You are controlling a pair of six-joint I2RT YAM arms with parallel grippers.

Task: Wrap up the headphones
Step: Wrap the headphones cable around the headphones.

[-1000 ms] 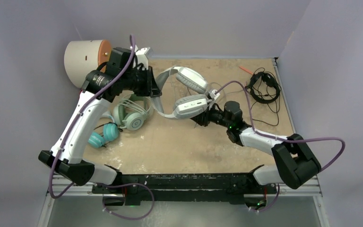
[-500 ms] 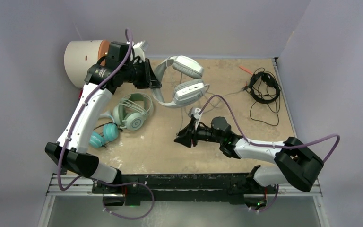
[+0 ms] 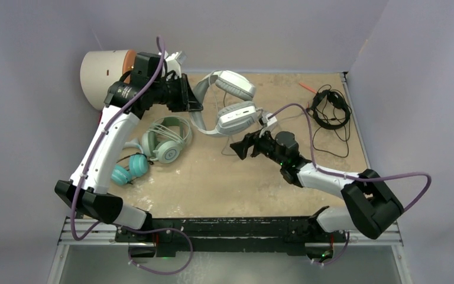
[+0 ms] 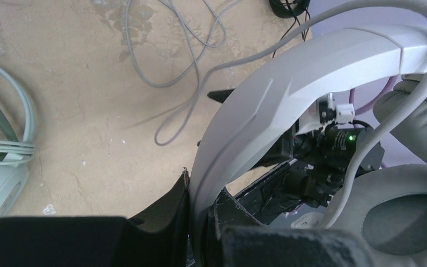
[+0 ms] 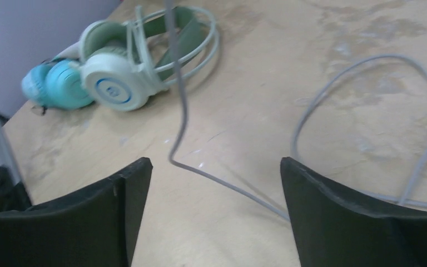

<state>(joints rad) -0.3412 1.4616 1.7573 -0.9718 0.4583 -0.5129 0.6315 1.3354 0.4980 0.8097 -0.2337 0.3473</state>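
The large white-and-grey headphones [image 3: 236, 115] hang off the table at the back centre. My left gripper [image 3: 192, 102] is shut on their white band [image 4: 289, 72], and in the left wrist view both fingers [image 4: 172, 217] press against it. Their grey cable [image 4: 172, 72] trails loose over the table. My right gripper [image 3: 238, 149] hovers just below the lower ear cup, open. In the right wrist view that cable [image 5: 228, 186] runs across the gap of the right gripper [image 5: 216, 178], touching neither finger. Mint-green headphones [image 3: 166, 142], teal headphones [image 3: 129, 168] and thin black headphones [image 3: 330, 109] lie on the table.
A cream drum with an orange face [image 3: 103, 71] stands at the back left corner, right behind my left arm. A small orange stick [image 3: 307, 87] lies near the black headset. Purple walls close in the left, back and right sides.
The right gripper has opened wide. It swung down toward the front, then came back up under the lower ear cup. The left arm drew the white headset slightly back, then held still.
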